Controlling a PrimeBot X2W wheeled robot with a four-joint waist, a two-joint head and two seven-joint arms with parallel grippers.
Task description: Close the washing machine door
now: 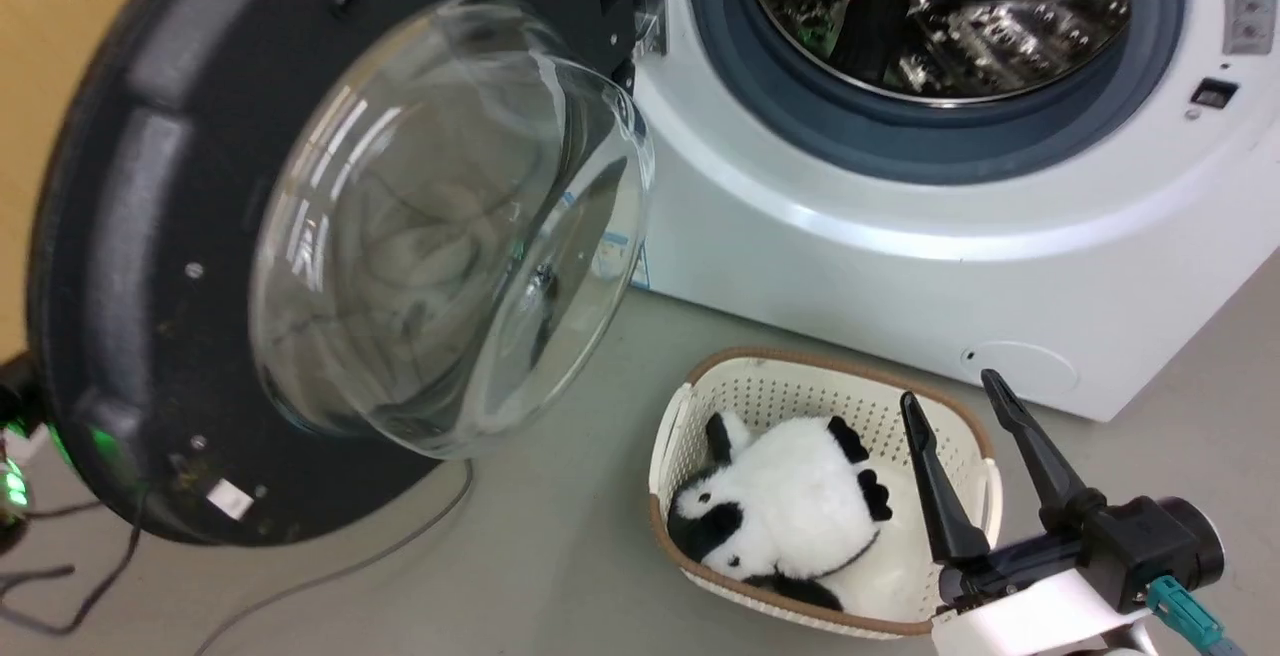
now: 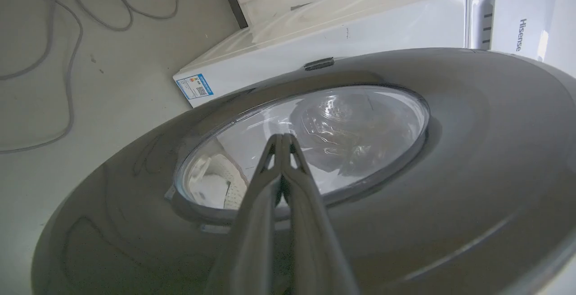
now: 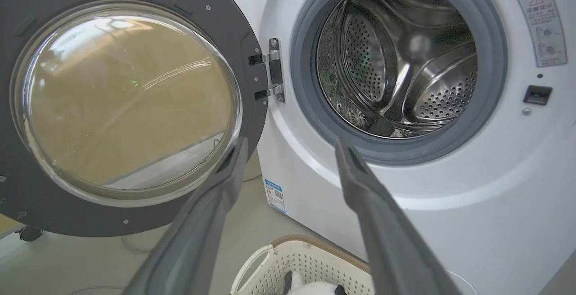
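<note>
The washing machine door stands wide open at the left, its matte black inside and bulging glass bowl facing me. The white washing machine shows its steel drum uncovered. In the left wrist view my left gripper is shut with nothing in it. Its tips point at the door's glossy outside, over the window; I cannot tell whether they touch. My right gripper hangs open above the basket, facing the hinge between door and drum.
A cream basket holding a black-and-white plush panda sits on the floor just before the washer, under the right gripper. Cables trail across the grey floor below the door. A wooden wall is behind the door.
</note>
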